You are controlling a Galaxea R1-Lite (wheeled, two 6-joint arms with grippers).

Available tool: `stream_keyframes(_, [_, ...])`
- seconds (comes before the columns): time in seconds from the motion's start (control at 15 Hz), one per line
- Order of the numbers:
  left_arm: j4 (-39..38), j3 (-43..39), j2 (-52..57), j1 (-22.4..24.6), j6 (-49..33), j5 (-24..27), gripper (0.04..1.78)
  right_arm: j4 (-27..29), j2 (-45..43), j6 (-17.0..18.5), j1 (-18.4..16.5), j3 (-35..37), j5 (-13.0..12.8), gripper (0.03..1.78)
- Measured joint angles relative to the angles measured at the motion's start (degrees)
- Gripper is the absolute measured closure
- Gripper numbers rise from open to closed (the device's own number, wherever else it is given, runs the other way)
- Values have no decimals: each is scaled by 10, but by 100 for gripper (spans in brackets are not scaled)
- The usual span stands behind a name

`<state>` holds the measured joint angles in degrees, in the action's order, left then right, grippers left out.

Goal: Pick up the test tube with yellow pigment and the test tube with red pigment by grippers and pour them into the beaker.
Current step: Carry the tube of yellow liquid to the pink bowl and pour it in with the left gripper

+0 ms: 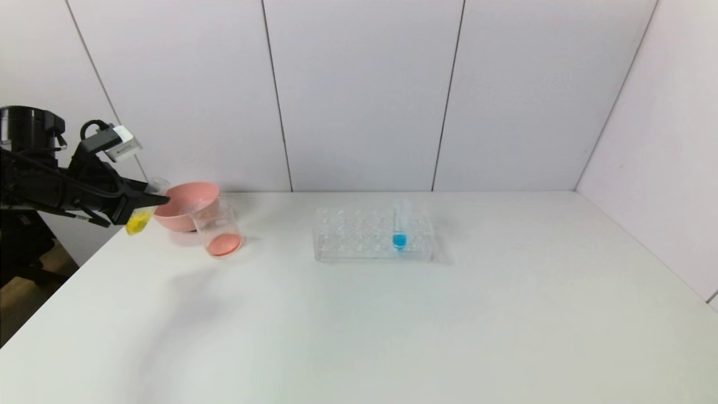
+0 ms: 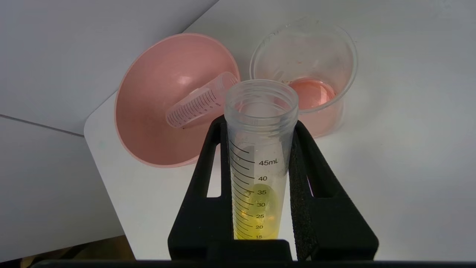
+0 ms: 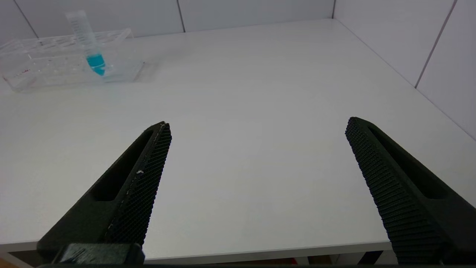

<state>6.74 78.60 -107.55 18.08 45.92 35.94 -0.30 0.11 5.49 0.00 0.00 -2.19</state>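
Left tool (image 2: 260,149) pinched the yellow-pigment tube (image 2: 258,163) near the beaker (image 1: 217,227), far left. Right tool (image 3: 256,149) hung spread above the tabletop (image 3: 253,111).

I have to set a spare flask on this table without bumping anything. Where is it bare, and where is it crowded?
Bare: the whole table in front of and to the right of the tube rack. Crowded: the far left corner, where the pink bowl and beaker stand side by side, and the left gripper holds the test tube with yellow pigment beside them.
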Motion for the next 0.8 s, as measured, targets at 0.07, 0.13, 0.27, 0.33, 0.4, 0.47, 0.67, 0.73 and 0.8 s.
stream_keyframes(0.07, [24, 23, -10, -7, 7, -9, 138, 0, 0, 0, 0, 0, 0, 10])
stream_keyframes(0.13, [51, 46, -19, -14, 16, -21, 138, 0, 0, 0, 0, 0, 0, 10])
stream_keyframes(0.27, [89, 82, -31, -28, 25, -39, 138, 0, 0, 0, 0, 0, 0, 10])
stream_keyframes(0.33, [103, 100, -36, -34, 29, -48, 138, 0, 0, 0, 0, 0, 0, 10])
stream_keyframes(0.4, [121, 118, -39, -40, 34, -56, 138, 0, 0, 0, 0, 0, 0, 10])
stream_keyframes(0.47, [141, 135, -42, -45, 37, -65, 138, 0, 0, 0, 0, 0, 0, 10])
stream_keyframes(0.67, [224, 200, -47, -59, 55, -96, 138, 0, 0, 0, 0, 0, 0, 10])
stream_keyframes(0.73, [259, 223, -48, -63, 63, -110, 138, 0, 0, 0, 0, 0, 0, 10])
stream_keyframes(0.8, [295, 246, -49, -68, 69, -125, 138, 0, 0, 0, 0, 0, 0, 10])
